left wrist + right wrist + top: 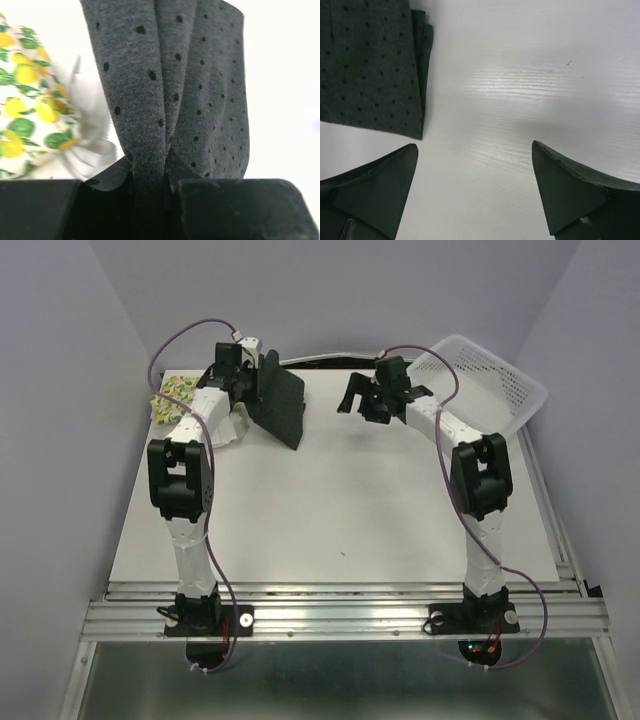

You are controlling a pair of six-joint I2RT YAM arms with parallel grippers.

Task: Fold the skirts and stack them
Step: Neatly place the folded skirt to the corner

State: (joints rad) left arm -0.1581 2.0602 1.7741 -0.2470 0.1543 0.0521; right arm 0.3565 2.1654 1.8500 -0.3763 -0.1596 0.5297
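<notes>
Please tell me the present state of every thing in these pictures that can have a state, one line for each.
left tool: shut on the black skirt.
black skirt: lifted by one edge, hanging in folds.
right tool: open, holding nothing.
lemon-print skirt: lying at the far left, not held.
white skirt: crumpled beside the lemon-print skirt.
basket: tilted at the far right, looks empty.
</notes>
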